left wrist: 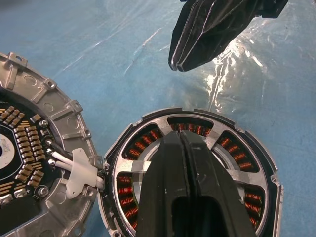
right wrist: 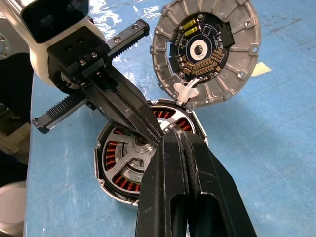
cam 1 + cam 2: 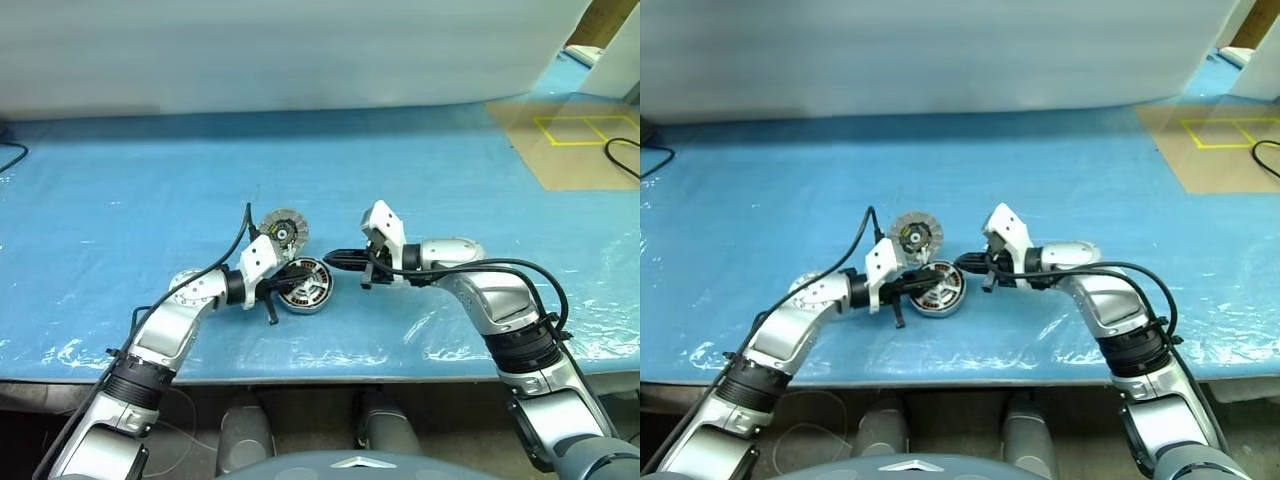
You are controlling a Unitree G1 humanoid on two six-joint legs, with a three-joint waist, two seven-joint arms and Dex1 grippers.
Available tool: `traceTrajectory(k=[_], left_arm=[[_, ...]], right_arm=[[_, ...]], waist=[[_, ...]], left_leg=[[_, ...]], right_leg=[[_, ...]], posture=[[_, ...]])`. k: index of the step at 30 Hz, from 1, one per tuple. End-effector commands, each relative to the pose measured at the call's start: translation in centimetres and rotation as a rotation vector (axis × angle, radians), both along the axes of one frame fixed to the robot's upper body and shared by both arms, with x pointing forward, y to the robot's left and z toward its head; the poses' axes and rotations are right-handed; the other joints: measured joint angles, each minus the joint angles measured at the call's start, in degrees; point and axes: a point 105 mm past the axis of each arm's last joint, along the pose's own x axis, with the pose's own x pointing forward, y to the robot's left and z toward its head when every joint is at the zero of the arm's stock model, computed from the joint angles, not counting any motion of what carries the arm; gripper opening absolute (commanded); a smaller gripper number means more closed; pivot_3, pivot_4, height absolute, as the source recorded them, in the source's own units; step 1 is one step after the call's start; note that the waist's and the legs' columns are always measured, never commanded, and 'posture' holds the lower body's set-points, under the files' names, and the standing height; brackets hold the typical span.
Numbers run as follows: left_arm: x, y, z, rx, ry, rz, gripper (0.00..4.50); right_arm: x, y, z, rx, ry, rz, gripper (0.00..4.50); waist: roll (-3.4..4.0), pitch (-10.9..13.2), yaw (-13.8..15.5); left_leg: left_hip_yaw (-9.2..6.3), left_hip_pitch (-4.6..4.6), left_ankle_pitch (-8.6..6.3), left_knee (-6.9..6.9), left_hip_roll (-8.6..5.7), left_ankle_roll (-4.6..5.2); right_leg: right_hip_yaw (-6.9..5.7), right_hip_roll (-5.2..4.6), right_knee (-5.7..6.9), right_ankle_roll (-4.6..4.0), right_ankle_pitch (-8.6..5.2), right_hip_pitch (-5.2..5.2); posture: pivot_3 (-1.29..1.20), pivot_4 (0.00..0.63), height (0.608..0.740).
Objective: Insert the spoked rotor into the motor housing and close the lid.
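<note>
The motor housing (image 3: 305, 288) lies flat on the blue sheet, its copper windings showing. The spoked rotor (image 1: 219, 140) sits inside it, its spokes crossing over the windings. The lid (image 3: 283, 231) stands tilted just behind the housing with its black-and-yellow face (image 2: 203, 45) showing, joined to the housing by white wires (image 1: 79, 170). My left gripper (image 1: 180, 134) is shut, empty, its tips over the rotor's middle. My right gripper (image 3: 329, 259) is also shut and empty. It points at the housing's right rim, tip close to the left gripper's fingers (image 2: 133, 106).
The blue sheet (image 3: 130, 220) covers the table up to its front edge (image 3: 330, 378). A brown board with a yellow taped square (image 3: 585, 130) and a black cable (image 3: 622, 160) lie at the back right. A white panel (image 3: 300, 50) closes the back.
</note>
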Motion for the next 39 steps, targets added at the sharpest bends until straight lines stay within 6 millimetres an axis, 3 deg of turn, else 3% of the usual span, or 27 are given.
traceTrajectory(k=[1, 3, 10, 15, 21, 26, 32, 39], left_arm=[[-0.4, 0.1, -2.4, -0.014, 0.13, 0.062, 0.0], [-0.1, -0.4, -1.2, -0.094, 0.127, 0.068, 0.0], [0.4, -1.4, 0.0, -0.147, 0.117, 0.087, 0.0], [1.3, -1.9, -0.2, -0.122, 0.109, 0.13, 0.0], [1.2, -2.0, -1.8, 0.006, 0.126, 0.122, 0.0], [0.6, -2.3, -1.0, -0.046, 0.115, 0.085, 0.0], [-1.2, -1.9, 0.0, -0.15, 0.102, 0.036, 0.0], [-1.8, 0.3, 1.8, -0.256, 0.033, 0.057, 0.0]], right_arm=[[-0.2, 0.3, 1.2, 0.022, -0.051, 0.022, 0.02], [-0.1, 0.4, 1.1, 0.02, -0.05, 0.024, 0.02], [-0.2, 0.7, 0.9, 0.019, -0.048, 0.034, 0.02], [-0.4, 0.8, 0.8, 0.02, -0.045, 0.035, 0.02], [-0.5, 0.8, 0.7, 0.02, -0.045, 0.032, 0.02], [-0.5, 0.8, 0.6, 0.02, -0.044, 0.029, 0.02], [-0.4, 0.7, 0.6, 0.021, -0.044, 0.03, 0.02], [-0.1, 0.7, 1.1, 0.065, -0.049, 0.026, 0.02]], waist=[[0.12, -0.1, 0.0], [0.14, -0.1, 0.2], [0.14, -0.1, 0.2], [0.14, -0.1, 0.2], [0.14, -0.1, 0.2], [0.14, -0.1, 0.2], [0.14, -0.1, 0.0], [0.14, -0.1, -0.2]], left_leg=[[0.0, -0.01, 0.0, -0.02, 0.0, 0.0], [0.02, -0.06, 0.0, -0.04, -0.03, 0.0], [0.01, -0.17, 0.0, -0.04, -0.04, 0.0], [0.0, -0.38, 0.0, -0.06, -0.03, 0.0], [-0.01, -0.48, 0.0, -0.06, -0.03, 0.0], [-0.01, -0.47, 0.0, -0.06, -0.03, 0.0], [-0.01, -0.66, 0.0, -0.14, -0.03, 0.0], [0.0, -0.84, 0.0, -0.39, -0.01, -0.01]], right_leg=[[-0.01, 0.0, -0.05, 0.0, 0.0, 0.0], [0.0, -0.01, -0.11, 0.0, 0.0, 0.0], [-0.04, -0.04, -0.22, 0.0, 0.0, -0.01], [-0.06, -0.03, -0.26, 0.0, 0.0, -0.21], [-0.07, -0.04, -0.27, 0.01, 0.0, -0.23], [-0.07, -0.05, -0.27, 0.02, 0.0, -0.22], [-0.07, -0.03, -0.34, 0.06, -0.02, -0.45], [-0.13, 0.02, -0.36, 0.06, -0.03, -0.69]], posture=[[0.0, 0.15, 0.74], [0.0, 0.15, 0.74], [0.0, 0.15, 0.74], [0.0, 0.15, 0.74], [0.0, 0.15, 0.74], [0.0, 0.15, 0.74], [0.0, 0.15, 0.74], [0.0, 0.15, 0.74]])
